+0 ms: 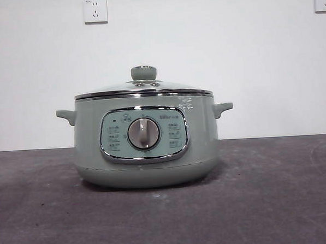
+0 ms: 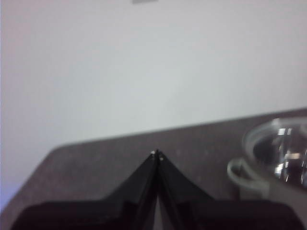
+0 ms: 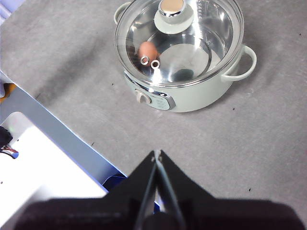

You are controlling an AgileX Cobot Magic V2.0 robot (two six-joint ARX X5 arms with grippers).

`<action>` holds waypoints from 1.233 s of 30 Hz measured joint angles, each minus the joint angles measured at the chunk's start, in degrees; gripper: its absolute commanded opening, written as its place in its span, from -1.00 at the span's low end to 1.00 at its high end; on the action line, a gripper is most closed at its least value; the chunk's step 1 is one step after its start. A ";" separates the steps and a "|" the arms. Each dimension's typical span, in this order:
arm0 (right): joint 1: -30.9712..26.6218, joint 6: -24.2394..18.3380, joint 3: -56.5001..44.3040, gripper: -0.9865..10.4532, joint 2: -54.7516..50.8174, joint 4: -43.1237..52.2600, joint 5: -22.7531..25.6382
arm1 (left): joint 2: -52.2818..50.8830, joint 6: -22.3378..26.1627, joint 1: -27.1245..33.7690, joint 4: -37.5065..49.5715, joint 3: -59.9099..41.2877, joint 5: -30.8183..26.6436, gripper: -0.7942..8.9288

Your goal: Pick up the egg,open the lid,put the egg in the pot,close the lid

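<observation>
reddish-brown egg (image 3: pixel 147 49) already lies inside the pot (image 3: pixel 192 96) under the seated glass lid (image 3: pixel 177 43), well away from both grippers' empty pinched-together fingers (right gripper (image 3: pixel 157 153) high above, left gripper (image 2: pixel 157 154) off beside).

Bare test-lab setup: plain white wall (image 1: pixel 203 54) with two white wall sockets (image 1: pixel 95 11), rough grey table (image 1: pixel 266 204), one pale sage-green electric cooking pot (image 1: pixel 93 142) staged alone.

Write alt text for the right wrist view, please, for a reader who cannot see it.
A pale green electric pot stands on a grey table, closed by its clear glass lid, with a reddish-brown egg visible inside. The right gripper is shut and apart from the pot.
</observation>
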 measured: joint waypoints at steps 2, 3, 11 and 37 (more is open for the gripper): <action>0.00 0.00 0.00 -0.83 0.00 0.00 -0.02 | -2.01 -0.44 0.35 0.44 -3.65 -0.35 -0.84; 0.00 0.00 0.00 -0.83 0.00 0.00 -0.02 | -2.73 -0.48 0.50 0.79 -5.09 -0.37 -0.84; 0.00 0.00 0.00 -0.83 0.00 0.00 -0.02 | -8.20 -0.90 0.70 0.83 -14.12 -1.27 -0.84; 0.00 0.00 0.00 -0.83 0.00 0.00 -0.02 | -10.47 -8.44 0.70 -7.34 -16.48 -1.20 -0.84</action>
